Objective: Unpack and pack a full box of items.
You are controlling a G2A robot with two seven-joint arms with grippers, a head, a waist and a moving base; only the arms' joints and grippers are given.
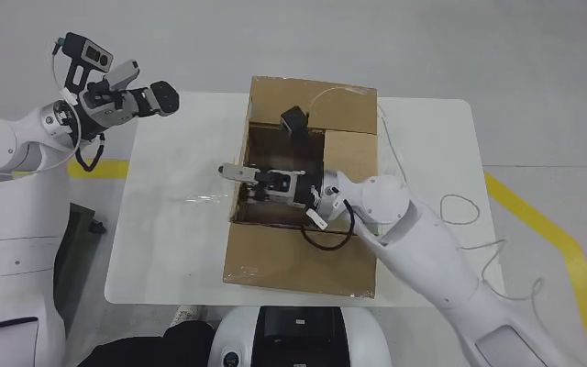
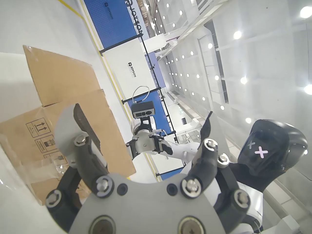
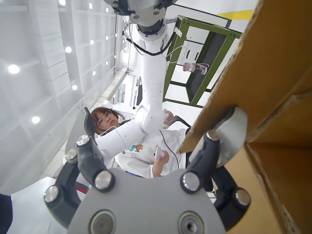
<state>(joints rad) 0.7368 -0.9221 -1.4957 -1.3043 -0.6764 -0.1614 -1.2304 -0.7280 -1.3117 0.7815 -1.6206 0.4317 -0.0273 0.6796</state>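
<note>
We log right gripper [image 1: 234, 174], fingers apart astride the cardboard box [image 1: 303, 257] wall; a skewed pull could tip it.

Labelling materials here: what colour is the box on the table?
Plain brown cardboard; the box shows best in the top view.

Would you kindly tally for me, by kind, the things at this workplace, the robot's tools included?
Box: 1
Table: 1
Tools: 2, the left tool and the right tool
Total: 4
</note>
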